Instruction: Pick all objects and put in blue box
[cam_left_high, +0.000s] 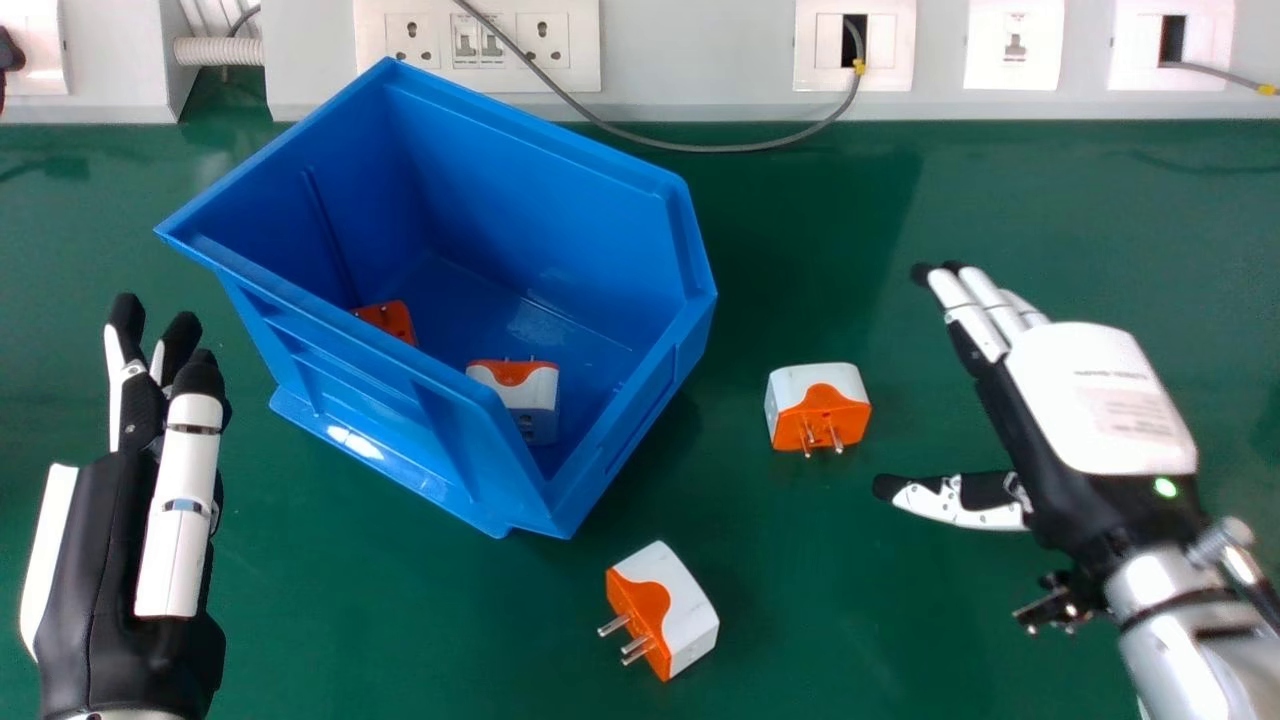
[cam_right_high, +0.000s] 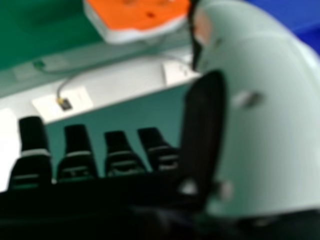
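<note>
blue, open-topped plastic box (cam_left_high: 555, 150) is sitting between our hands, likely for short drops, and holding 2 orange-faced plug adapters (cam_left_high: 514, 378). we are spreading our right hand's (cam_left_high: 1090, 400) thumb from straight fingers, likely making room for the farther of 2 loose, white-and-orange blocky adapters (cam_left_high: 818, 400) beside it. our left hand (cam_left_high: 180, 500) is idling at the head view's left.

Right hand (cam_left_high: 1090, 400): fingers (cam_right_high: 77, 150) extended, dark-tipped, side by side, slightly apart. Thumb (cam_right_high: 270, 110) looms large and pale, close to camera; black section alongside. Orange-and-white plug adapter (cam_right_high: 145, 20), partly cut off by frame, near thumb; contact can't be judged. Green counter (cam_right_high: 45, 30) next to it. Pale wall trunking (cam_right_high: 122, 82) runs aslant, bearing white socket plates (cam_right_high: 80, 100); thin cable (cam_right_high: 102, 65), yellow tag at one plate's dark opening. Past thumb, patch of blue box (cam_right_high: 280, 10).
</note>
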